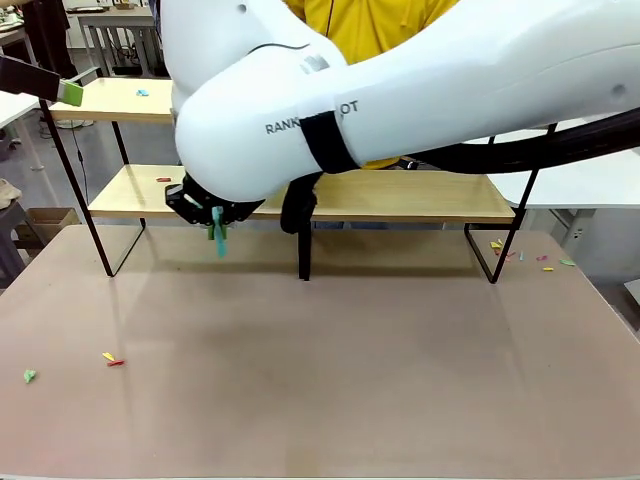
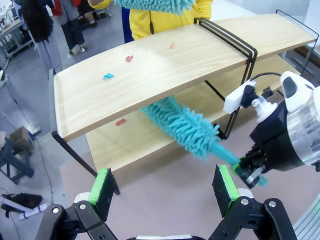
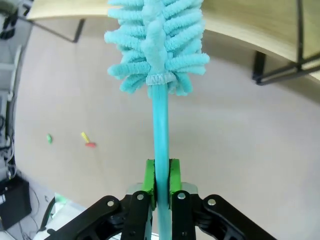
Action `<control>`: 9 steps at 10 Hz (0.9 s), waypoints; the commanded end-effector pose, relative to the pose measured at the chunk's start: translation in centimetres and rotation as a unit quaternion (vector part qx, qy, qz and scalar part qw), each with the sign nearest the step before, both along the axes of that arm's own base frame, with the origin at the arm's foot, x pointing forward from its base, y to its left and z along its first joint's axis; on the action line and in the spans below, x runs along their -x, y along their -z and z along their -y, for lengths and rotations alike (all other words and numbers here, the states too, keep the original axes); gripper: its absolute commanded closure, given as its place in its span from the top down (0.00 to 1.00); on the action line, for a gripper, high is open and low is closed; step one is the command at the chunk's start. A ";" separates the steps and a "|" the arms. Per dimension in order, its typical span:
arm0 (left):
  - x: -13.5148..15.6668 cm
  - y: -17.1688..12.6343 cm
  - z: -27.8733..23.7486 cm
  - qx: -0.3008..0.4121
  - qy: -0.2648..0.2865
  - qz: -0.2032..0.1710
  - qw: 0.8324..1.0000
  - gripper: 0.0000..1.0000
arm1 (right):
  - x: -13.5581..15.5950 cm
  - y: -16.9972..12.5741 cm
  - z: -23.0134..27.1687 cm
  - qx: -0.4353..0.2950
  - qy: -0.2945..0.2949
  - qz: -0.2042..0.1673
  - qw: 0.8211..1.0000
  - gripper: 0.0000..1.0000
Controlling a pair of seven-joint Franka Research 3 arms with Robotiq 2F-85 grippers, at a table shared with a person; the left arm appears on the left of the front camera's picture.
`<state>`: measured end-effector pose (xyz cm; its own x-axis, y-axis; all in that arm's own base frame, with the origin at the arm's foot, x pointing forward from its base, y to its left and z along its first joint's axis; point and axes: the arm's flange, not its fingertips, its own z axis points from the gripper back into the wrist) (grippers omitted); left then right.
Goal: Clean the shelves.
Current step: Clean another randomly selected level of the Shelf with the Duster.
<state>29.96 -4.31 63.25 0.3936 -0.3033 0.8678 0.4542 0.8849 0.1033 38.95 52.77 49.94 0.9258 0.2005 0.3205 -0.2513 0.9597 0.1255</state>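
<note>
Clearly the right gripper has its green pads pressed tight on the teal handle of a fluffy teal duster, whose head points away from the wrist toward the shelves. From the left wrist view, the duster lies slanted with its head between the two boards, over the lower board near that board's front edge, while the right gripper holds the handle's end out over the beige tabletop. The shelves stand along the far edge of the tabletop, their black frame legs resting on it. The left gripper hovers above the tabletop in front of the shelves with its fingers spread wide apart and nothing between them; in the front view its green pad shows at the upper board's left end. Small coloured scraps lie on the upper board, and one red scrap on the lower board. More scraps lie near the tabletop's left edge and others near its far right corner. A person in a yellow top stands behind the shelves.
</note>
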 end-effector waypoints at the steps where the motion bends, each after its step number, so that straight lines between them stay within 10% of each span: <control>1: 0.0 0.1 0.0 0.000 -0.002 0.003 1.000 1.00 | -0.5 -0.6 -1.3 -0.017 -0.057 -0.019 0.998 0.13; 9: 0.0 0.1 0.0 0.000 -0.002 0.003 1.000 1.00 | -4.2 -1.4 0.1 0.049 -0.192 -0.037 0.979 0.13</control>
